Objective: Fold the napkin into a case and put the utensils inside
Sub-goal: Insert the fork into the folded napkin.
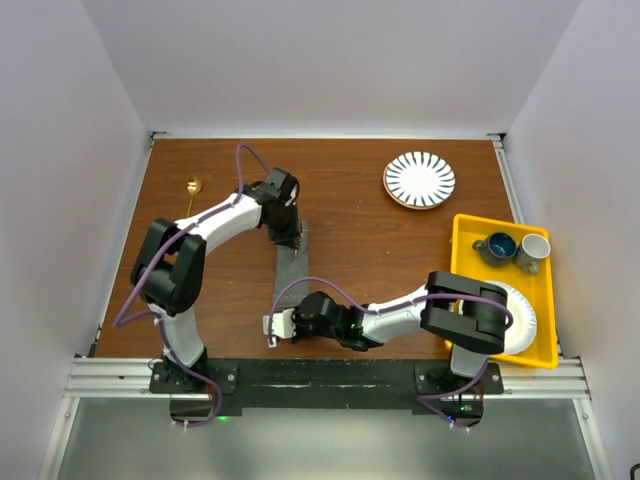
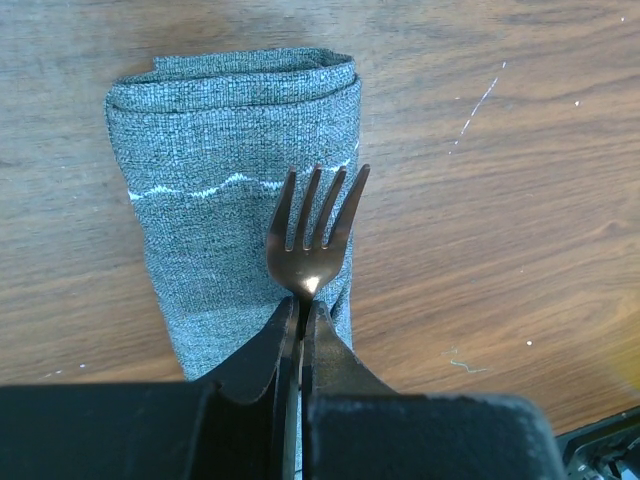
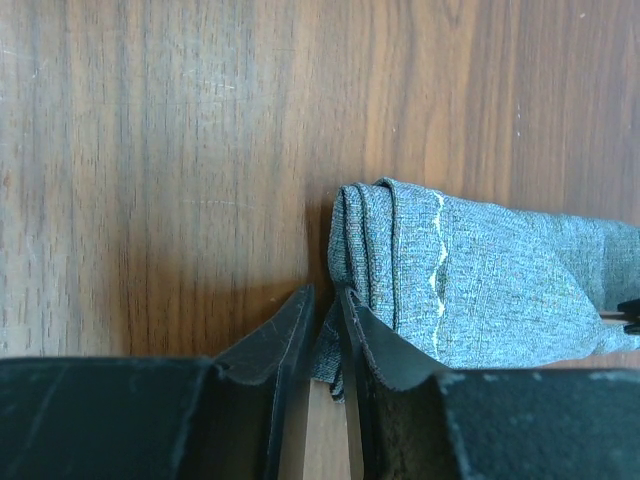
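The left gripper (image 2: 302, 305) is clamped on the neck of the fork (image 2: 315, 225), with the tines pointing out over the case (image 2: 220, 200). The fork sits over the cloth's right edge, not inside any fold, and whether it touches the fabric cannot be told. The right gripper (image 3: 325, 310) has its jaws nearly together on a flap of grey cloth at the case's near end. The case lies mid-desk (image 1: 380, 260), running from far to near. Folding looks done: the napkin is already a narrow layered strip. Judging by this, the fork's insertion is in hand but not finished. The spoon (image 1: 192, 187) lies untouched near the desk's far-left corner, so it remains to be fetched and tucked in.
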`<action>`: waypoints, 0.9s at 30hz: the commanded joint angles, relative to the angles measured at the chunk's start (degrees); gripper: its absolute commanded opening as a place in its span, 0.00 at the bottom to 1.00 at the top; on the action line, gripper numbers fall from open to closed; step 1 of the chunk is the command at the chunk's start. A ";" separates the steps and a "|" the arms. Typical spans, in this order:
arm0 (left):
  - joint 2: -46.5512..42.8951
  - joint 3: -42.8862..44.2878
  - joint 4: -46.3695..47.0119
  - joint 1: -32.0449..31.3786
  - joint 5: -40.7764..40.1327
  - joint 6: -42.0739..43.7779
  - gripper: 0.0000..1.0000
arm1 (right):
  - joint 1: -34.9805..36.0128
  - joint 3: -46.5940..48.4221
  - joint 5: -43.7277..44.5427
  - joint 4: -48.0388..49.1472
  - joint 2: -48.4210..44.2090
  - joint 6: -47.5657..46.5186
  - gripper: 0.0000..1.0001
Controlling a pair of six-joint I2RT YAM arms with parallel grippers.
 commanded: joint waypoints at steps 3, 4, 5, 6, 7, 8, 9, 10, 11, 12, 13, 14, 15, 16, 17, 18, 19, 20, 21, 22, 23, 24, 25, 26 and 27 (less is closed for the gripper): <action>-2.18 -1.63 0.24 -0.64 0.00 -2.54 0.00 | -1.10 -0.28 0.31 1.59 -0.09 -1.34 0.22; -2.18 -1.64 0.15 -0.56 0.00 -2.54 0.00 | -1.01 -0.20 0.22 1.50 -0.09 -1.08 0.22; -1.92 -1.64 0.15 -0.64 -0.17 -2.46 0.00 | -1.09 -0.20 0.22 1.33 -0.18 -1.17 0.21; -1.83 -1.72 0.07 -0.64 -0.17 -2.46 0.00 | -1.10 -0.11 0.22 1.33 -0.18 -1.08 0.22; -1.91 -1.90 -0.02 -0.64 0.00 -2.54 0.00 | -1.01 -0.02 0.13 1.24 -0.18 -1.08 0.22; -1.83 -2.16 -0.11 -0.64 0.00 -2.46 0.00 | -1.09 -0.02 0.13 1.24 -0.27 -0.99 0.21; -1.74 -2.25 -0.28 -0.64 0.09 -2.37 0.00 | -1.10 -0.02 0.13 1.24 -0.18 -0.99 0.21; -1.83 -2.42 -0.29 -0.73 0.26 -2.28 0.01 | -1.10 -0.02 -0.04 1.15 -0.27 -0.99 0.22; -1.74 -2.43 -0.46 -0.73 0.27 -2.37 0.01 | -1.01 -0.02 -0.04 1.15 -0.18 -0.91 0.22; -1.65 -2.51 -0.37 -0.73 0.27 -2.45 0.02 | -1.01 0.07 -0.04 0.98 -0.18 -0.82 0.22; -1.82 -2.51 -0.46 -0.73 0.27 -2.54 0.02 | -1.09 -0.02 -0.13 0.97 -0.27 -0.90 0.22; -1.83 -2.60 -0.46 -0.73 0.35 -2.63 0.02 | -1.10 -0.02 -0.13 0.89 -0.27 -0.90 0.22; -1.74 -2.60 -0.81 -0.82 0.35 -2.72 0.03 | -1.10 -0.02 -0.04 0.89 -0.36 -0.90 0.22; -1.83 -2.69 -0.90 -0.73 0.35 -2.72 0.04 | -1.01 -0.11 -0.04 0.89 -0.27 -0.90 0.22; -1.74 -2.69 -0.81 -0.82 0.35 -2.72 0.06 | -1.01 -0.19 -0.13 0.80 -0.44 -0.82 0.22; -1.74 -2.69 -0.90 -0.82 0.27 -2.81 0.09 | -1.01 -0.20 -0.04 0.80 -0.36 -0.90 0.22; -1.74 -2.69 -0.81 -0.82 0.27 -2.72 0.17 | -1.09 -0.37 -0.13 0.89 -0.44 -0.82 0.22; -1.65 -2.60 -0.64 -0.82 0.27 -2.89 0.19 | -1.10 -0.46 -0.22 0.71 -0.44 -0.73 0.22; -1.74 -2.52 -0.81 -0.82 0.18 -2.90 0.22 | -1.10 -0.63 -0.22 0.62 -0.71 -0.64 0.22; -1.83 -2.17 -0.81 -0.82 0.00 -2.81 0.23 | -1.10 -0.72 -0.39 0.62 -0.79 -0.64 0.22; -1.83 -1.90 -0.90 -0.82 -0.26 -2.72 0.26 | -1.10 -0.81 -0.48 0.54 -0.97 -0.55 0.22; -1.91 -1.38 -0.99 -0.82 -0.87 -2.63 0.31 | -1.18 -0.90 -0.48 0.45 -1.15 -0.64 0.22; -2.00 -1.11 -1.16 -0.73 -1.14 -2.54 0.33 | -1.10 -0.90 -0.48 0.53 -1.15 -0.47 0.22; -2.00 -0.76 -1.25 -0.82 -1.40 -2.46 0.34 | -1.18 -0.99 -0.66 0.27 -1.15 -0.55 0.22; -2.18 -0.15 -1.25 -0.82 -1.40 -2.46 0.35 | -1.10 -1.07 -0.75 0.36 -1.23 -0.55 0.22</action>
